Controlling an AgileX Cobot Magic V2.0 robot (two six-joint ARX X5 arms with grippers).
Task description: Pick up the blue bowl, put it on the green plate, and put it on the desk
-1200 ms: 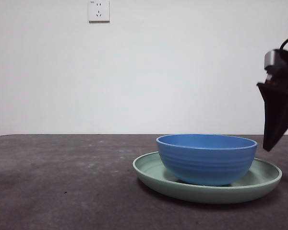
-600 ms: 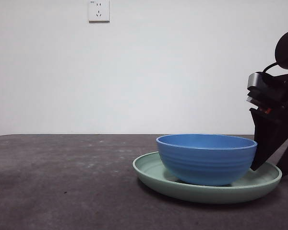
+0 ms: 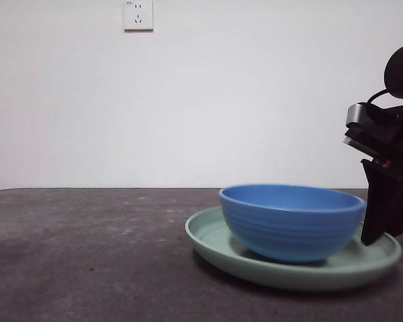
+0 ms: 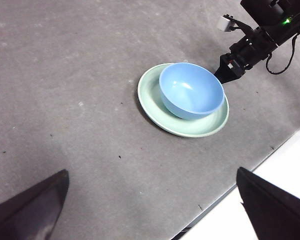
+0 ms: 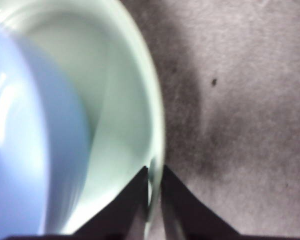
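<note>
Compared with the front view half a second earlier, the right gripper (image 3: 379, 231) has closed onto the far right rim of the green plate (image 3: 215, 245); the plate's right edge now sits slightly further right and lower in the frame, and the blue bowl (image 3: 292, 225) appears marginally tilted and raised on its left. One second earlier the gripper hung well above the rim at the right edge of the frame.

Front view: the bowl rests inside the plate at lower right of centre; the plate lies on the desk (image 3: 87, 255). A wall socket (image 3: 138, 15) is at the upper left, on the white wall.

Right wrist view: the two black jaws are clamped on the plate's raised rim (image 5: 155, 150), one jaw inside the plate and one outside, meeting at bottom centre. The bowl (image 5: 20, 140) fills the left of the frame, blurred.

Left wrist view: the left gripper (image 4: 155, 205) is high above the desk (image 4: 65, 75), its jaws wide apart at the two bottom corners and holding nothing. Bowl (image 4: 190, 90) and plate (image 4: 150, 95) lie right of centre, with the right gripper (image 4: 225, 76) touching the plate's rim at upper right.
</note>
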